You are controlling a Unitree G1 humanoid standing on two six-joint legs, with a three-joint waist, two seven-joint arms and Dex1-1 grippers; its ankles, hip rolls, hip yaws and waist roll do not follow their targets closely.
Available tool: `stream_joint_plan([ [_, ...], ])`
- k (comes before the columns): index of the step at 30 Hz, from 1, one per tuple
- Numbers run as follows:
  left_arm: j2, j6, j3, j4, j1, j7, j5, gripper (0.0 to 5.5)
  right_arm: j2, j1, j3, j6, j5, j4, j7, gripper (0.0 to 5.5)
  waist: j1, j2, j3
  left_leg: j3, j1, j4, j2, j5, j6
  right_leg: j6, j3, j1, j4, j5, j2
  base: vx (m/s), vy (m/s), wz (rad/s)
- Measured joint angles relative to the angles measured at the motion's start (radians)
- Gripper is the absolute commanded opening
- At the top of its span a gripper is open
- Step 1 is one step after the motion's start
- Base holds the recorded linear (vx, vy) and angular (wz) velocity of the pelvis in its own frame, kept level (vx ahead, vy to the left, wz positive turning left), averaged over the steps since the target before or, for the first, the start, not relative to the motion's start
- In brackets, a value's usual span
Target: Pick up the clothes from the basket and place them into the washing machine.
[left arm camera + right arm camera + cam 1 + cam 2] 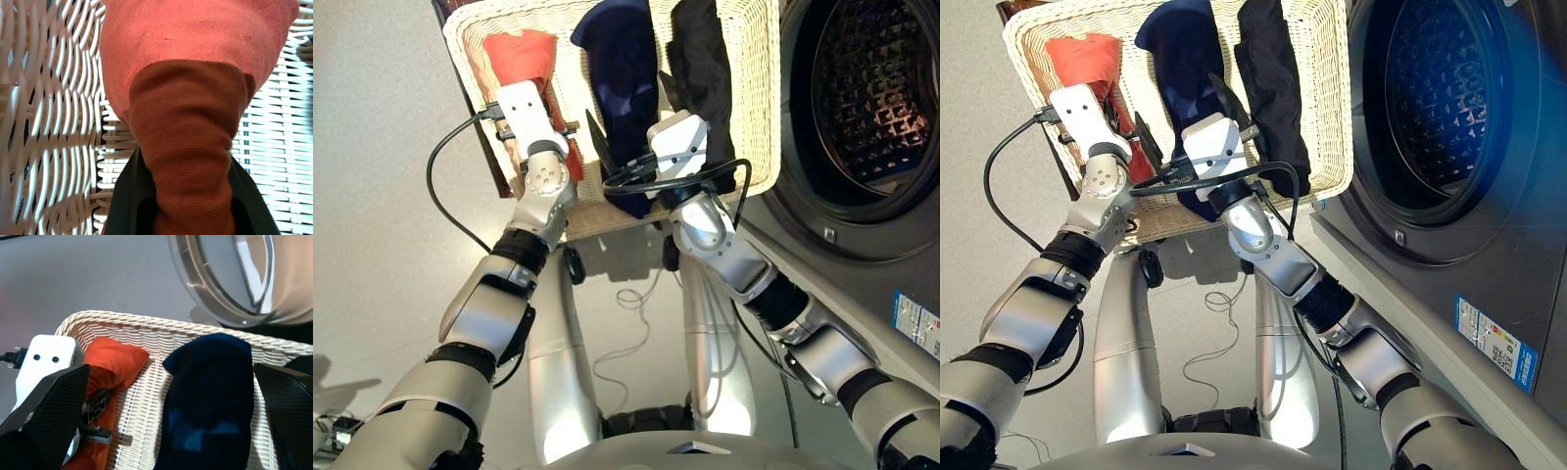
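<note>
Presently, in the basket (759,117): three garments laid side by side, red-orange garment (517,54) at the robot's left, navy garment (622,69) in the middle, black garment (702,64) at the right, nearest the washing machine (876,117). Washing machine: door swung open, perforated drum exposed, no cloth visible inside. Left tool (188,215): down in the basket, both black fingers closed around a gathered fold of the red-orange garment, cloth bunched between them and still resting on the wicker. Right tool (166,401): fingers spread wide, poised over the navy garment, holding nothing, not seen to touch it. Step in hand, by judgement: first pick, grasp on the red-orange piece made but lift not yet done; nothing loaded, task at its start. Next move, by judgement: raise the left arm until the cloth clears the low rim, carry across toward the drum opening on the right, release well inside. Caution: right arm stands between the left tool and the drum; trailing cloth may snag on the weave or rim.
</note>
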Motion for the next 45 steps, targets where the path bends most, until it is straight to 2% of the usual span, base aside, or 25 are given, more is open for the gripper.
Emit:
stream_joint_plan([
  [4,0.001,0.012,0.000,-0.067,0.047,-0.003,0.000,0.00,-0.018,0.005,-0.010,-0.001,0.001,0.001,-0.003,5.50,-0.001,0.000,0.000,0.003,0.017,-0.026,-0.003,0.006,0.002,0.003,-0.001,0.015,-0.013,0.005,-0.002,0.000,0.000,0.000],
  [5,0.002,0.017,0.001,-0.099,0.073,-0.002,0.001,0.00,-0.022,0.015,-0.021,0.000,0.001,0.002,-0.006,5.50,-0.001,-0.001,0.000,0.003,0.024,-0.036,-0.003,0.006,0.004,0.010,-0.001,0.024,-0.023,0.001,-0.002,0.000,0.000,0.000],
  [7,-0.007,0.017,-0.001,-0.171,0.133,0.000,0.004,0.00,-0.034,0.037,-0.049,-0.001,-0.001,-0.004,-0.020,5.50,0.002,-0.001,0.000,0.010,0.056,-0.074,-0.011,0.022,0.003,0.004,0.000,0.045,-0.045,0.012,-0.008,-0.042,0.008,0.032],
  [8,-0.011,0.017,0.000,-0.208,0.162,0.003,0.011,0.00,-0.037,0.051,-0.065,-0.001,-0.002,-0.004,-0.029,5.50,0.002,-0.001,0.001,0.014,0.075,-0.094,-0.015,0.028,0.005,0.012,0.001,0.061,-0.062,0.012,-0.009,-0.087,0.015,0.022],
  [9,-0.013,0.017,0.000,-0.239,0.188,0.009,0.026,0.00,-0.046,0.058,-0.083,-0.001,-0.003,-0.006,-0.042,5.50,0.007,-0.001,0.001,0.017,0.088,-0.116,-0.015,0.038,0.004,0.006,0.001,0.072,-0.076,0.024,-0.009,-0.088,0.016,0.014],
  [12,0.005,0.013,0.013,-0.377,0.258,0.011,0.113,0.00,-0.091,0.070,-0.133,-0.001,0.001,-0.024,-0.050,5.50,0.015,-0.001,0.001,0.024,0.120,-0.167,-0.019,0.056,0.007,0.010,0.000,0.103,-0.125,0.041,-0.008,0.000,0.000,0.000],
  [19,0.105,0.009,0.016,-0.665,0.349,-0.011,0.289,0.00,-0.248,0.119,-0.142,-0.024,0.298,-0.199,0.078,5.50,0.041,-0.002,0.001,0.013,0.149,-0.175,-0.024,0.057,0.007,0.014,0.000,0.141,-0.133,0.040,-0.009,0.000,0.000,0.000],
  [23,0.168,0.010,0.008,-0.747,0.364,-0.034,0.352,0.00,-0.256,0.090,-0.129,-0.026,0.414,-0.200,0.111,5.50,0.047,-0.002,0.001,0.009,0.174,-0.190,-0.029,0.058,0.009,0.018,0.000,0.167,-0.138,0.037,-0.012,0.000,0.000,0.000],
  [26,0.207,0.010,0.005,-0.821,0.368,-0.035,0.399,0.00,-0.284,0.072,-0.103,-0.028,0.471,-0.202,0.131,5.50,0.048,-0.002,0.001,0.011,0.188,-0.208,-0.037,0.075,0.015,0.020,0.000,0.174,-0.150,0.045,-0.019,0.000,0.000,0.000],
  [30,0.206,0.005,0.001,-0.861,0.377,-0.058,0.392,0.00,-0.322,0.070,-0.072,-0.020,0.479,-0.202,0.162,5.50,0.048,-0.002,0.001,0.015,0.218,-0.226,-0.039,0.077,0.016,0.027,0.001,0.210,-0.180,0.053,-0.019,0.000,0.000,0.000],
  [33,0.206,-0.016,-0.009,-0.910,0.379,-0.077,0.352,0.00,-0.383,0.050,-0.031,-0.006,0.479,-0.199,0.180,5.50,0.050,-0.004,0.002,0.014,0.228,-0.226,-0.040,0.076,0.016,0.028,0.000,0.223,-0.185,0.054,-0.020,0.000,0.000,0.000],
  [37,0.232,-0.028,-0.067,-0.941,0.327,-0.112,0.304,0.00,-0.485,-0.060,0.067,0.051,0.479,-0.194,0.223,5.50,0.049,-0.004,0.002,0.015,0.229,-0.222,-0.040,0.076,0.016,0.029,0.001,0.224,-0.182,0.054,-0.021,0.000,0.000,0.000],
  [41,0.267,-0.031,-0.110,-0.980,0.281,-0.143,0.303,0.00,-0.546,-0.143,0.143,0.068,0.510,-0.194,0.262,5.50,0.047,-0.005,0.002,0.016,0.230,-0.221,-0.040,0.076,0.016,0.028,0.001,0.224,-0.179,0.055,-0.021,0.000,0.000,0.000],
  [45,0.310,-0.054,-0.164,-1.024,0.262,-0.175,0.252,0.00,-0.597,-0.279,0.303,0.097,0.550,-0.184,0.315,5.50,0.049,-0.005,0.002,0.017,0.229,-0.222,-0.039,0.076,0.016,0.028,0.003,0.222,-0.181,0.055,-0.020,0.000,0.000,0.000],
])
